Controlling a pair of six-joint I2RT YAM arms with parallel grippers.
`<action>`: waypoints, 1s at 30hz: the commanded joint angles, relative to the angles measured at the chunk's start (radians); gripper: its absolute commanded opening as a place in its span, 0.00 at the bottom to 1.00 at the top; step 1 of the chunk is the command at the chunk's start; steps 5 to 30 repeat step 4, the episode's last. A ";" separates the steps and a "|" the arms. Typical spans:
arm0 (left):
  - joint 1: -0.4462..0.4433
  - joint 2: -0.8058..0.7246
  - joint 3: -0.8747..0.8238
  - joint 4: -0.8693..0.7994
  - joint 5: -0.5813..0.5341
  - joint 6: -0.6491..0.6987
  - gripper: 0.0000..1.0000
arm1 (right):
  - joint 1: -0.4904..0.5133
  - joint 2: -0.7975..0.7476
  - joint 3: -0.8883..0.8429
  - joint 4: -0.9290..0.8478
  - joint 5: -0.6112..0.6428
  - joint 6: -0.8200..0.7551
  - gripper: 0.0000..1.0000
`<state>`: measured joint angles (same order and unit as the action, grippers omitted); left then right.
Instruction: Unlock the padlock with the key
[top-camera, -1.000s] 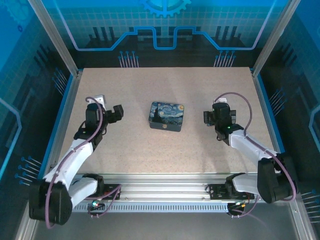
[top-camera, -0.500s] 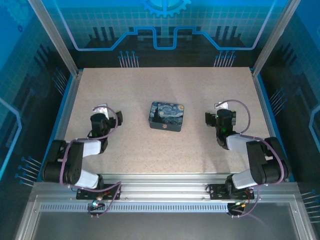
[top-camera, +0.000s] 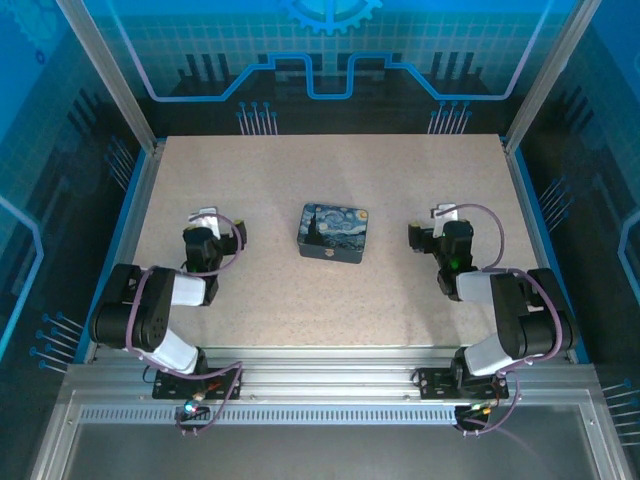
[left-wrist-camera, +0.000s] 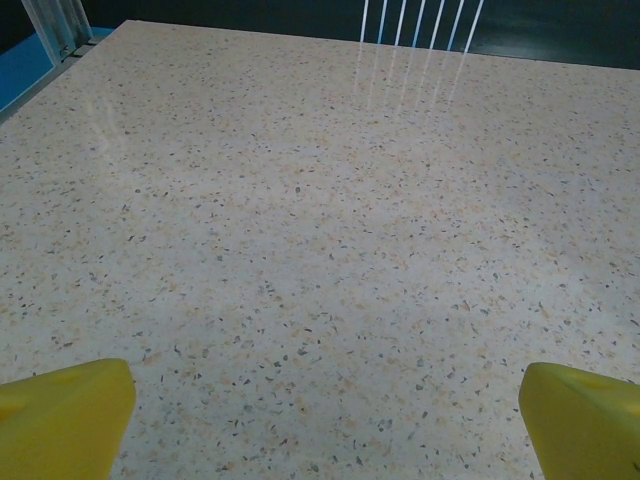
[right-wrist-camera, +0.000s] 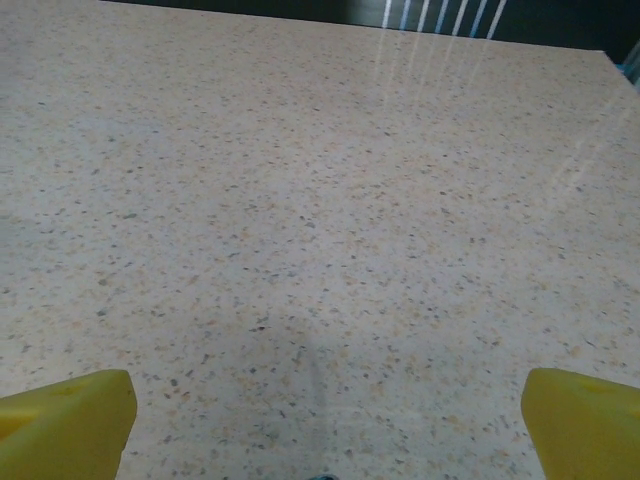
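The starry-night box (top-camera: 333, 230) sits mid-tabletop (top-camera: 330, 170), its padlock (top-camera: 329, 254) a pale speck on the near wall. The left jaws hover, well off to its left, and the right jaws well off to its right, the lock between them. Both pairs are spread wide, yellow fingertips (left-wrist-camera: 60, 415) grasping nothing.

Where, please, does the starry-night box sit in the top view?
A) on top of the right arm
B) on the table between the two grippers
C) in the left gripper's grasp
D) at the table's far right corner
B: the box rests on the table, between the left gripper and the right gripper, touching neither.
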<state>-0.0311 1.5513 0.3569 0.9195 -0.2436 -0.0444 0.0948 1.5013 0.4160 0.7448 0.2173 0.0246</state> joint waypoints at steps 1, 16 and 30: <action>-0.007 -0.002 0.010 0.033 -0.028 0.024 0.99 | -0.027 0.004 0.012 0.017 -0.071 -0.005 1.00; -0.013 0.000 0.011 0.033 -0.022 0.033 0.99 | -0.018 0.005 0.007 0.030 -0.061 -0.013 1.00; -0.013 0.000 0.011 0.033 -0.022 0.033 0.99 | -0.018 0.005 0.007 0.030 -0.061 -0.013 1.00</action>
